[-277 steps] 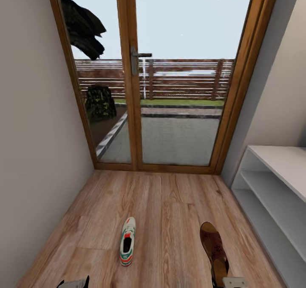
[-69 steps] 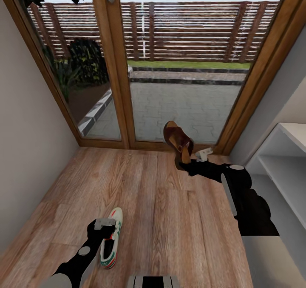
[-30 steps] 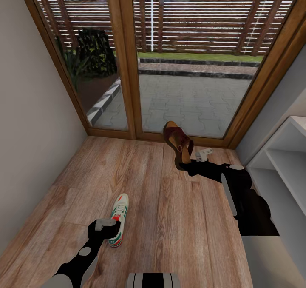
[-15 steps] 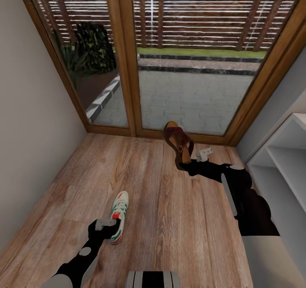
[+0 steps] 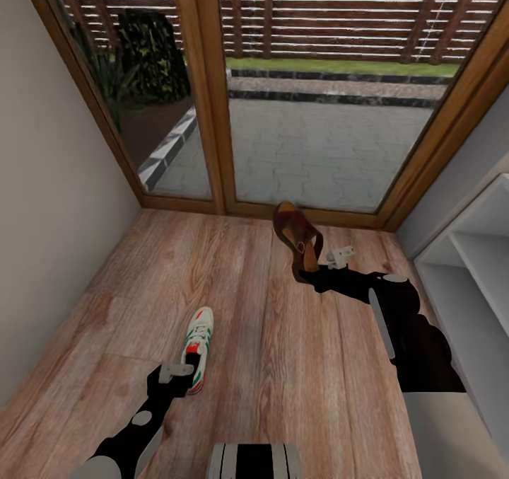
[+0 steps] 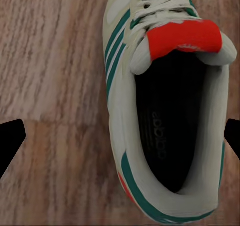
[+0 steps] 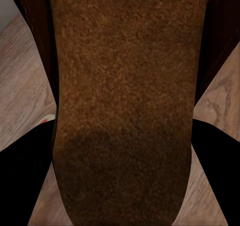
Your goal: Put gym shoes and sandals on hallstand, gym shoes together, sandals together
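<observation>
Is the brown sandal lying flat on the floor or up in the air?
Up in the air. The right pincer holds the sandal by its heel end, toe pointing up, above the corridor floor.

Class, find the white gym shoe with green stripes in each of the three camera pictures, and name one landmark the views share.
Head view: the gym shoe lies low and left of centre, just ahead of the left gripper.
Left wrist view: it sits between the open fingertips.
Right wrist view: not identifiable; the sandal blocks most.
Shared landmark: the corridor floor.

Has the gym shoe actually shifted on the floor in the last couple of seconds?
No: the gym shoe sits the same against the door frame, but the camera moved.
</observation>
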